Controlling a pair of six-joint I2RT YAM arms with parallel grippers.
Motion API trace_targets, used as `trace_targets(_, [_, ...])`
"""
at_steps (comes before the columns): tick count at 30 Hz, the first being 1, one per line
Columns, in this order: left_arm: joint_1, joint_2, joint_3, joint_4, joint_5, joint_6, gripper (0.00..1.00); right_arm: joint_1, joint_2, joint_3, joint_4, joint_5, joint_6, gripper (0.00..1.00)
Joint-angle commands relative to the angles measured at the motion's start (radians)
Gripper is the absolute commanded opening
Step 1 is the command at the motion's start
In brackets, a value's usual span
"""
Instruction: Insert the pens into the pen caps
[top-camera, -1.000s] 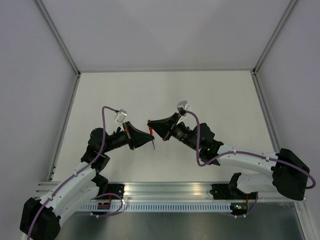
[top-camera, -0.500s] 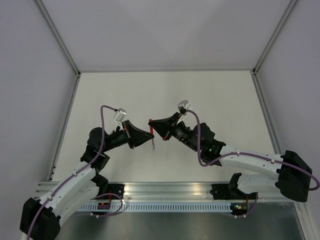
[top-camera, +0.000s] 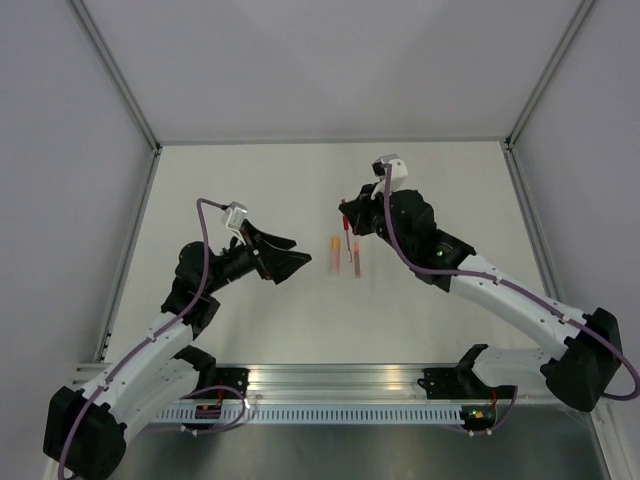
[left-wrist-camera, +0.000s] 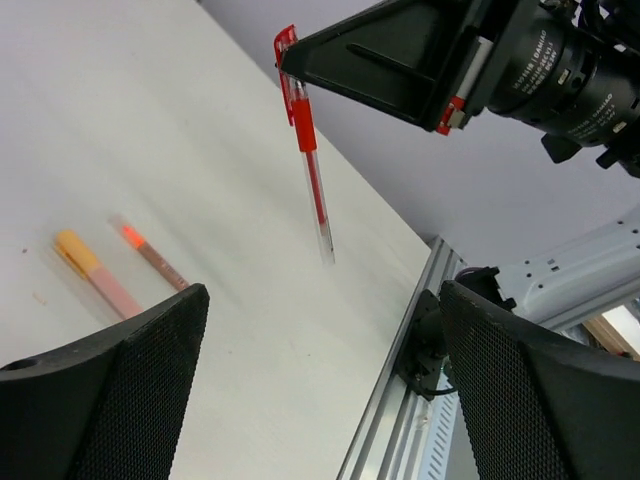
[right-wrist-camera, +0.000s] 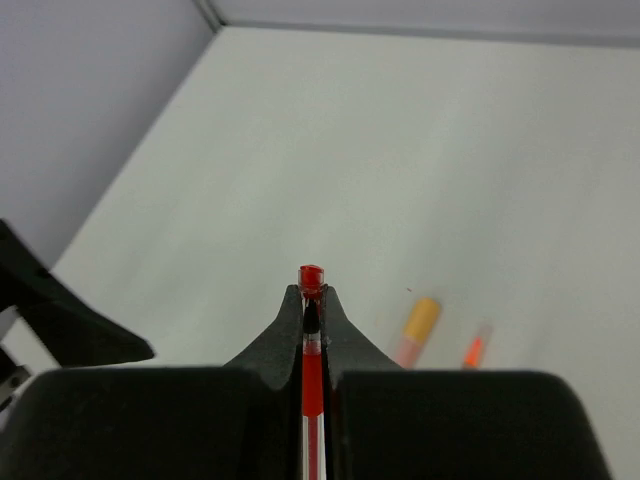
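Note:
My right gripper (top-camera: 345, 208) is shut on a red pen (left-wrist-camera: 311, 165) near its top end, and the pen hangs tip down above the table. A red clip piece, seemingly its pen cap (right-wrist-camera: 312, 275), pokes out just past the closed fingertips (right-wrist-camera: 290, 315). My left gripper (top-camera: 293, 254) stands open and empty, to the left of and below that pen, apart from it. Two more pens lie side by side on the table. One has an orange cap end (left-wrist-camera: 78, 250) and the other is pinkish-red (left-wrist-camera: 152, 257); both are blurred.
The table's aluminium front rail (left-wrist-camera: 400, 400) runs close behind the left gripper's view. Grey walls enclose the white table (top-camera: 250, 180) on three sides. The two lying pens (top-camera: 336, 250) sit between the two grippers.
The left gripper has opened. The right gripper has swung back and a little to the right, carrying the red pen, and the two pens on the table are uncovered.

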Motion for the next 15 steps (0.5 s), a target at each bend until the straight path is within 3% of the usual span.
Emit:
trace_targets(1, [0.001, 0.021, -0.049, 0.013, -0.107, 0.054, 1.0, -0.07, 0.081, 0.001, -0.15, 0.013, 0.011, 0.0])
trace_targets(6, [0.001, 0.012, -0.06, -0.076, -0.242, 0.068, 1.0, -0.13, 0.225, -0.005, -0.13, 0.003, 0.108, 0.0])
trace_targets(15, [0.002, -0.151, -0.094, -0.194, -0.373, 0.066, 1.0, -0.157, 0.544, 0.035, -0.025, -0.012, 0.295, 0.0])
